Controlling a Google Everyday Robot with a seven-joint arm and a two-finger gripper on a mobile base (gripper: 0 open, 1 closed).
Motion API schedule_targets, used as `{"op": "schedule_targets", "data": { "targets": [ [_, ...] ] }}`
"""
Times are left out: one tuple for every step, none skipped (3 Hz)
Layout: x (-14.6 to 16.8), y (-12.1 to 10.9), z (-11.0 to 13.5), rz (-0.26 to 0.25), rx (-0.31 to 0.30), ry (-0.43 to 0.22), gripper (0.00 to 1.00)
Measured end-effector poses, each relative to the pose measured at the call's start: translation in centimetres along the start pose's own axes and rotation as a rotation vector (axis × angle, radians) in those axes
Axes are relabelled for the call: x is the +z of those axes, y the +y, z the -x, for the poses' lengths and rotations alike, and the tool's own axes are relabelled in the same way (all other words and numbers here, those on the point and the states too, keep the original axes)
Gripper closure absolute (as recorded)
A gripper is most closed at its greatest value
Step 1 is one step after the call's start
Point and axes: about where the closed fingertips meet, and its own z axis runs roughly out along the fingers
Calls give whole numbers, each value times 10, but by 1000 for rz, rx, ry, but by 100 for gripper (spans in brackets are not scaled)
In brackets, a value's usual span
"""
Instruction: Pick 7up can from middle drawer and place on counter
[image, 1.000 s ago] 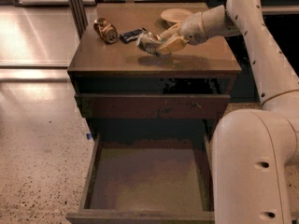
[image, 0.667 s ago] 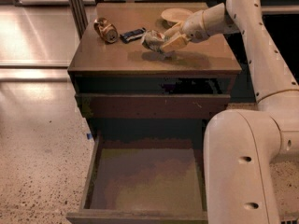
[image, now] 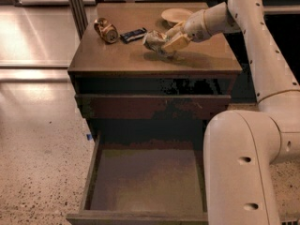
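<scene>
Camera view: looks down from the front onto a wooden drawer cabinet and the robot's arm (image: 262, 55), which reaches in from the right.
Done so far: the 7up can (image: 152, 39) is out of the middle drawer (image: 92, 172) and over the worktop (image: 117, 60), so the pick looks complete.
Left to do: by my reading, only setting the can down, letting go and backing the arm away.
Middle drawer: pulled wide open at the bottom of the view, with nothing on its grey-brown floor.
Tool: the tool (image: 162, 43) is over the middle right of the worktop, tilted down to the left.
Tool state: its fingers (image: 177, 42) are opening around the 7up can, letting go of its sides.
Can position: tilted, low over the wood with a shadow right beneath it; I cannot tell whether its base touches.
Other things on the worktop: a brown-gold can (image: 106, 30) on its side at the back left, a dark packet (image: 133, 34) just beside it, and a pale plate (image: 177, 15) at the back, behind the tool.
</scene>
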Motion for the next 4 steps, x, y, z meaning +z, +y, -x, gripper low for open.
{"op": "schedule_targets", "data": {
  "targets": [
    [0,0,0,0,0,0,58],
    [0,0,0,0,0,0,35],
    [0,0,0,0,0,0,12],
    [0,0,0,0,0,0,0]
  ]
}}
